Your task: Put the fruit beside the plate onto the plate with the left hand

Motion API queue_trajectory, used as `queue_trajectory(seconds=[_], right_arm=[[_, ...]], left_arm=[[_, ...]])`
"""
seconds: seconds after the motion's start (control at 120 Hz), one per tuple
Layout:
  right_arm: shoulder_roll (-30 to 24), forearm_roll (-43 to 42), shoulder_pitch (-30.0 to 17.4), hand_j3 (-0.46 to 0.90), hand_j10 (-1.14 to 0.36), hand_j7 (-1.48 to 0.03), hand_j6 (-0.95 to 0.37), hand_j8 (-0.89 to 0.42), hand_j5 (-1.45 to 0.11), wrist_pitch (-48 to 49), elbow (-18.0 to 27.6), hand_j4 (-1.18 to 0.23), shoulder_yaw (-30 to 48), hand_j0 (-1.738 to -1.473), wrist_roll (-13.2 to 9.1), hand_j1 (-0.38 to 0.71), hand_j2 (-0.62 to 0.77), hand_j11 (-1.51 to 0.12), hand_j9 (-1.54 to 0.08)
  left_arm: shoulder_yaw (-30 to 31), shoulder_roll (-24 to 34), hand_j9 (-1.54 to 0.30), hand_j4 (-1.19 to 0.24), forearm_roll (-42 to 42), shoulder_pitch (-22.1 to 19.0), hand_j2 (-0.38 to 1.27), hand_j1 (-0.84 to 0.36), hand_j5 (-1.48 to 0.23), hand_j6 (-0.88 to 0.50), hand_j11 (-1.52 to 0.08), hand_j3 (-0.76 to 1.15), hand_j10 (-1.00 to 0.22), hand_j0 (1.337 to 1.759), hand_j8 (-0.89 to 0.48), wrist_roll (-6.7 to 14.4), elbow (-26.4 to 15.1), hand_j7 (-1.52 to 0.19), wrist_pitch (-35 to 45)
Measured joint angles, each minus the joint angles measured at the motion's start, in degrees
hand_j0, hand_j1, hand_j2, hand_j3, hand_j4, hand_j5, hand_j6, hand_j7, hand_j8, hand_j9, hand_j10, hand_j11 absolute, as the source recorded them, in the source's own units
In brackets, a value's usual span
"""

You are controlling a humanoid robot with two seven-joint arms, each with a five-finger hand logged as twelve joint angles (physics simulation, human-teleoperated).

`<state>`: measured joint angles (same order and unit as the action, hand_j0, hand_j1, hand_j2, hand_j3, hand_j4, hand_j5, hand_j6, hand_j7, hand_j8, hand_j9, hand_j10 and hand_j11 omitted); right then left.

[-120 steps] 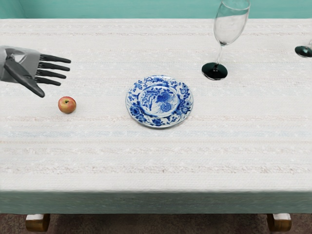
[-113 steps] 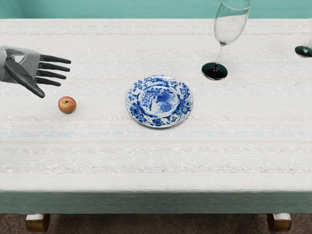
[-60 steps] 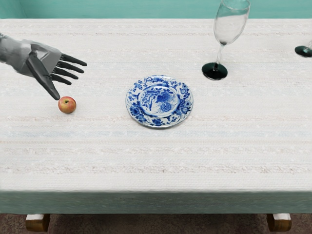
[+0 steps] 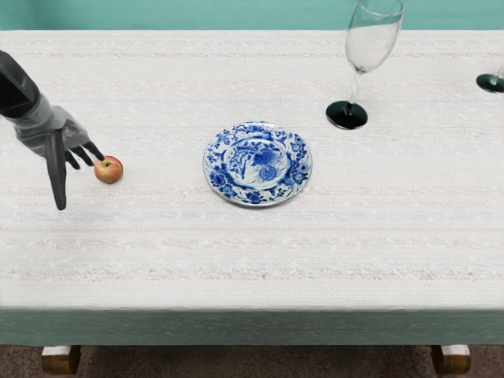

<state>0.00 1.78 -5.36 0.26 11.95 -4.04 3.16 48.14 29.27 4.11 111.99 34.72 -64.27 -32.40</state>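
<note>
At the left side of the surface (image 4: 252, 252), my left hand (image 4: 55, 140) hangs just beside the apple (image 4: 109, 169). Its fingers (image 4: 93, 150) are spread apart and point down, gripping nothing. One fingertip sits right at the apple's upper left; I can't tell if it touches. The apple rests on the surface, well left of the blue patterned plate (image 4: 257, 164). A wine glass (image 4: 366, 55) stands upright behind the plate, to its right. A second dark glass base (image 4: 490, 82) is cut off at the right edge.
</note>
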Motion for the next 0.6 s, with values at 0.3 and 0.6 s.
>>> queue_trajectory(seconds=[0.3, 0.6], right_arm=[[0.0, 0.0, 0.0, 0.0, -0.02, -0.03, -0.02, -0.02, -0.03, 0.0, 0.0, -0.02, 0.0, -1.658, 0.0, -0.32, 0.0, -0.03, -0.03], [0.0, 0.0, 0.0, 0.0, -0.02, -0.03, -0.02, -0.02, -0.03, 0.0, 0.0, -0.02, 0.0, -1.658, 0.0, -0.32, 0.0, -0.03, -0.03]], left_arm=[[13.1, -14.6, 0.0, 0.0, 1.7, 3.0, 0.0, 0.35, 0.0, 0.0, 0.0, 0.0, 0.0, 1.658, 0.0, -14.6, 2.2, 0.0, 12.4], [22.0, -20.7, 0.0, 0.0, 2.5, -3.8, 0.0, 0.35, 0.0, 0.0, 0.0, 0.0, 0.0, 1.658, 0.0, -19.5, 2.5, 0.0, 32.7]])
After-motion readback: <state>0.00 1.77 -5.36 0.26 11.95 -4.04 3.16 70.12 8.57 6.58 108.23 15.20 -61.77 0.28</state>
